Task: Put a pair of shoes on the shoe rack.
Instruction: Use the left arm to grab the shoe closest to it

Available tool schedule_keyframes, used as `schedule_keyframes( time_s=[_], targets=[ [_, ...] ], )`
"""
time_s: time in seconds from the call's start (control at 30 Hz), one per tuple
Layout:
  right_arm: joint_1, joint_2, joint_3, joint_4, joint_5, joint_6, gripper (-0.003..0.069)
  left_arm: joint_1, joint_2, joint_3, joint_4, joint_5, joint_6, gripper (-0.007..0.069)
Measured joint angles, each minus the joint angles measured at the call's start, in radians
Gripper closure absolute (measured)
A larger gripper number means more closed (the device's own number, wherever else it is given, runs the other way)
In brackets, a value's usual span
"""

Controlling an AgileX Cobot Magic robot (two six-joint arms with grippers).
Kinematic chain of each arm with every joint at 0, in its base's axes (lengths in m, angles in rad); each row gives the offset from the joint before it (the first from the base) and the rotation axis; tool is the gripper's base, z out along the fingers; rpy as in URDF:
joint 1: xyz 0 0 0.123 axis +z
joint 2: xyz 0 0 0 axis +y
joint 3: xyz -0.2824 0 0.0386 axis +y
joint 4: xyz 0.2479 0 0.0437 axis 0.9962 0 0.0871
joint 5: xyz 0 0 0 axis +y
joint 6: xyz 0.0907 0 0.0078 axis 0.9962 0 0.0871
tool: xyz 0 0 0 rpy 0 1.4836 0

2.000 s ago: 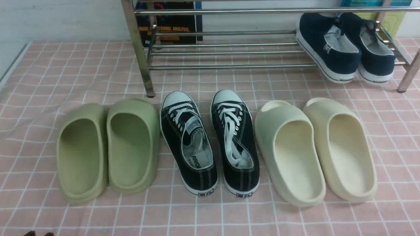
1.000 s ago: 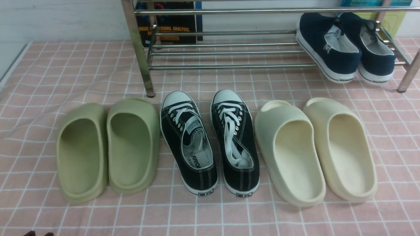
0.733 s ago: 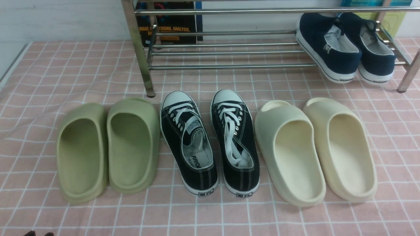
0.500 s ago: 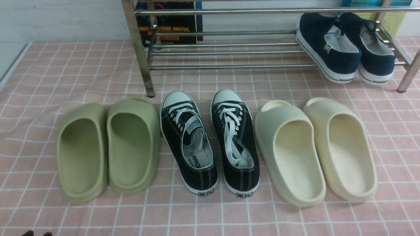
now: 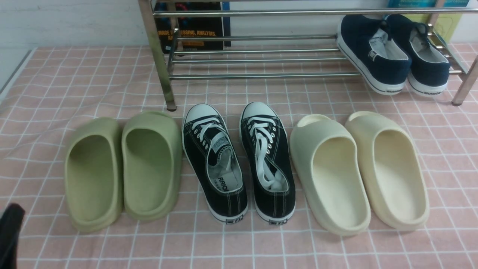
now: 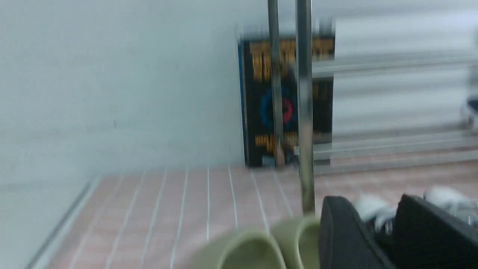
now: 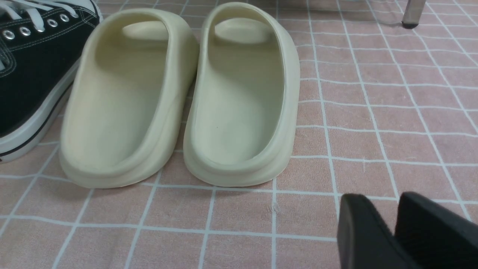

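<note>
Shoes first: the pair of shoes (image 5: 214,157) stands on the pink checked cloth (image 5: 74,82), not on the rack. The two black sneakers sit side by side, heels toward the robot, white toe caps pointing at the shoe rack (image 5: 261,76) and stopping just short of its front bar. The toe of the sneaker on the left lies close to the foot of the rack's left front post.

To their left sits a pair of green slides (image 5: 151,164), the nearer one just beside the left sneaker. To their right are the cream slides (image 5: 328,172), again close alongside. Up on the rack's lower bars, at its right end, rest the navy shoes (image 5: 373,52), heels out. A dark book (image 5: 194,26) stands behind the rack's left end.

The left arm (image 5: 9,235) shows as a dark shape at the lower left corner of the front view. Its wrist picture is blurred, but the left gripper (image 6: 388,243) shows a narrow gap between its fingers, with nothing in them. The right gripper (image 7: 394,224) is over bare cloth, on the robot's side of the cream slides' heels and apart from them. Its fingers are slightly parted too, and empty.
</note>
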Motion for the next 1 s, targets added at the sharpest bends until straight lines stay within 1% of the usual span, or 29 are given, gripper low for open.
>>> schedule_keyframes(
  time_s=[0.07, 0.1, 0.13, 0.23, 0.3, 0.33, 0.37, 0.47, 0.53, 0.6, 0.63, 0.67, 0.77, 0.8, 0.83, 0.87, 0.9, 0.93, 1.0],
  targets=[
    [0.0, 0.0, 0.0, 0.0, 0.0, 0.001, 0.0494, 0.0, 0.0, 0.0, 0.0, -0.112, 0.0, 0.0385],
    [0.0, 0.0, 0.0, 0.0, 0.0, 0.001, 0.0493, 0.0, 0.0, 0.0, 0.0, -0.135, 0.0, 0.0385],
    [0.0, 0.0, 0.0, 0.0, 0.0, 0.001, 0.0491, 0.0, 0.0, 0.0, 0.0, -0.209, -0.001, 0.0385],
    [0.0, 0.0, 0.0, 0.0, 0.0, 0.001, 0.0486, 0.0, 0.0, 0.0, -0.008, -0.341, -0.036, 0.0385],
    [0.0, 0.0, 0.0, 0.0, 0.0, 0.001, 0.0484, 0.0, 0.0, 0.0, -0.021, -0.393, -0.092, 0.0385],
    [0.0, 0.0, 0.0, 0.0, 0.0, 0.001, 0.0484, 0.0, 0.0, 0.0, -0.027, -0.409, -0.147, 0.0385],
    [0.0, 0.0, 0.0, 0.0, 0.0, 0.001, 0.0484, 0.0, 0.0, 0.0, -0.028, -0.409, -0.147, 0.0385],
    [0.0, 0.0, 0.0, 0.0, 0.0, 0.001, 0.0479, 0.0, 0.0, 0.0, -0.039, -0.453, -0.351, 0.0385],
    [0.0, 0.0, 0.0, 0.0, 0.0, 0.001, 0.0476, 0.0, 0.0, -0.014, -0.038, -0.437, -0.393, 0.0385],
    [0.0, 0.0, 0.0, 0.0, 0.0, 0.001, 0.0471, 0.0, 0.0, -0.071, -0.029, -0.36, -0.398, 0.0385],
    [0.0, 0.0, 0.0, 0.0, 0.0, 0.001, 0.0469, 0.0, 0.0, -0.136, -0.026, -0.243, -0.38, 0.0385],
    [0.0, 0.0, 0.0, 0.0, 0.0, 0.001, 0.0468, 0.0, 0.0, -0.201, -0.023, -0.159, -0.351, 0.0385],
    [0.0, 0.0, 0.0, 0.0, 0.0, 0.001, 0.0463, 0.0, 0.033, -0.373, -0.018, 0.152, -0.225, 0.0385],
    [0.0, 0.0, 0.0, 0.0, 0.0, 0.001, 0.0461, 0.0, 0.075, -0.454, -0.013, 0.276, -0.151, 0.0385],
    [0.0, 0.0, 0.0, 0.0, 0.0, 0.001, 0.046, 0.0, 0.111, -0.492, -0.008, 0.354, -0.115, 0.0385],
    [0.0, 0.0, 0.0, 0.0, 0.0, 0.001, 0.0459, 0.0, 0.121, -0.5, -0.008, 0.372, -0.107, 0.0385],
    [0.0, 0.0, 0.0, 0.0, 0.0, 0.001, 0.0458, 0.0, 0.172, -0.535, -0.008, 0.458, -0.072, 0.0385],
    [0.0, 0.0, 0.0, 0.0, 0.0, 0.0, 0.0454, 0.0, 0.274, -0.566, 0.0, 0.577, -0.033, 0.0385],
    [0.0, 0.0, 0.0, 0.0, 0.0, 0.0, 0.0452, 0.0, 0.332, -0.57, 0.006, 0.622, -0.023, 0.0385]
  ],
)
